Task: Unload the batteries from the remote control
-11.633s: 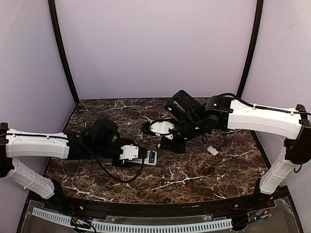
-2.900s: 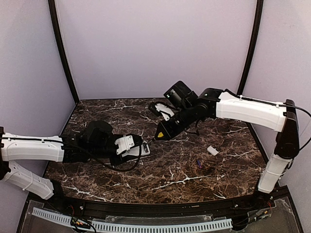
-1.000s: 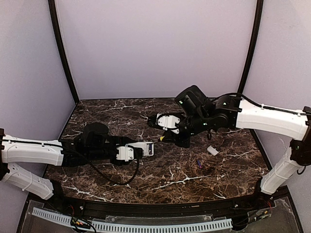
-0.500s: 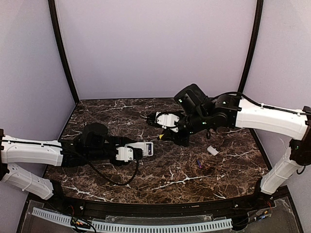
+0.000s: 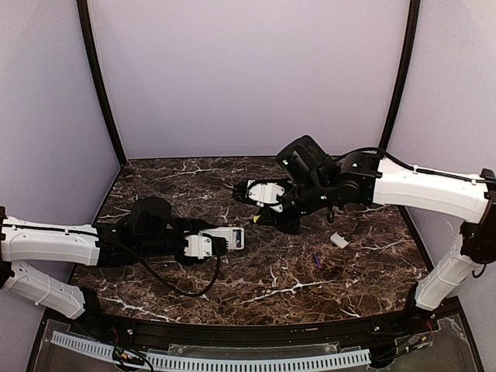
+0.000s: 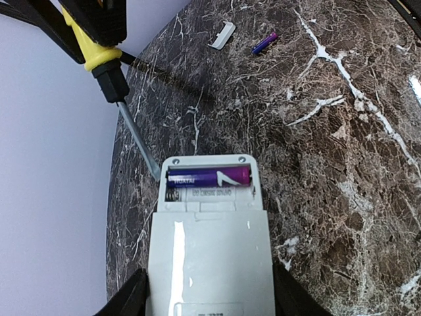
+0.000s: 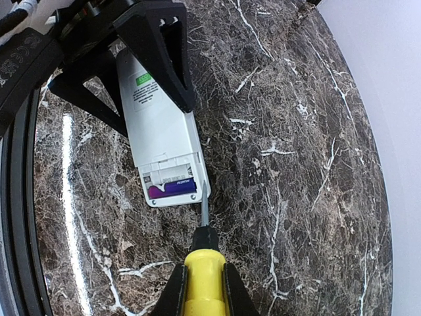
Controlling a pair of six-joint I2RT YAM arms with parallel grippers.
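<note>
- Remote control point(image 6: 207, 250) lies back-up between the fingers point(image 6: 128, 299) of the left claw point(image 6: 209, 299), which is clenched on its long sides. Its open end sticks out past the fingertips toward the right arm.
- From above, it sits left of the desk's point(image 5: 271, 287) middle. It is held well clear of the marble.
- The battery compartment at the free end is open. One purple battery point(image 6: 209, 177) lies crosswise in the slot nearest the end. The slot beside it shows only bare white plastic and a spring.
- The right claw point(image 7: 204, 299) grips the yellow handle of a screwdriver point(image 7: 203, 263), one finger on each side.
- The screwdriver's grey shaft slants down to the remote, and its tip meets a corner of the open compartment, just beside one end of the seated battery.
- The right claw itself stays clear of the remote, back along the tool.
- A second battery point(image 6: 264, 42) lies loose on the desk, well away from both claws.
- A small white cover point(image 6: 222, 35) lies near that second battery without touching it.
</note>
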